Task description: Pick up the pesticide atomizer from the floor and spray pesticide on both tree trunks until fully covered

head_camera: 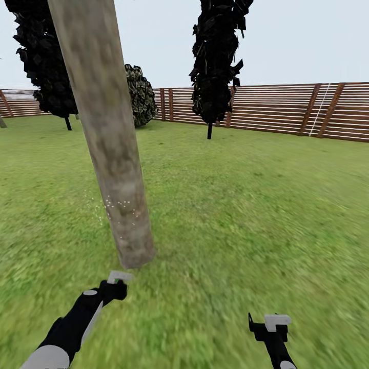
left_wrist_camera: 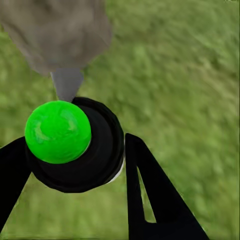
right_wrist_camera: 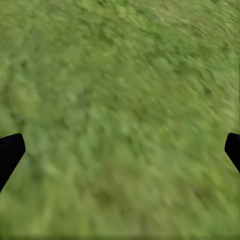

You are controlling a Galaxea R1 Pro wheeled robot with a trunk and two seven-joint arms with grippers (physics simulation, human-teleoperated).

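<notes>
- The left hand (head_camera: 117, 285) sits at about 7 o'clock in the head view, at the end of its black forearm, just short of the foot of the tree trunk (head_camera: 105, 133).
- In the left wrist view the left hand (left_wrist_camera: 75, 165) is closed around the pesticide atomizer (left_wrist_camera: 75, 145): a black round body with a bright green cap, one dark finger pressing each side.
- The atomizer's grey nozzle (left_wrist_camera: 67, 82) points at the base of the trunk (left_wrist_camera: 57, 32), very near it; whether they touch cannot be told.
- In the head view a scatter of fine white specks (head_camera: 120, 207) lies on the lower trunk, above where it meets the lawn (head_camera: 246, 215).
- The trunk is thick, pale grey-beige with brownish patches, and leans toward 11 o'clock across the view.
- The right hand (head_camera: 271, 328) is at about 5 o'clock, well apart from the trunk.
- In the right wrist view its fingers (right_wrist_camera: 10, 152) stand wide at the two edges, with blurred grass between them and nothing held.
- A brown slatted fence (head_camera: 287, 110) runs from 9 to 3 o'clock behind two slim near-black trees (head_camera: 215, 61) and a rounded bush (head_camera: 141, 97).
- No label or writing can be read on the atomizer.
</notes>
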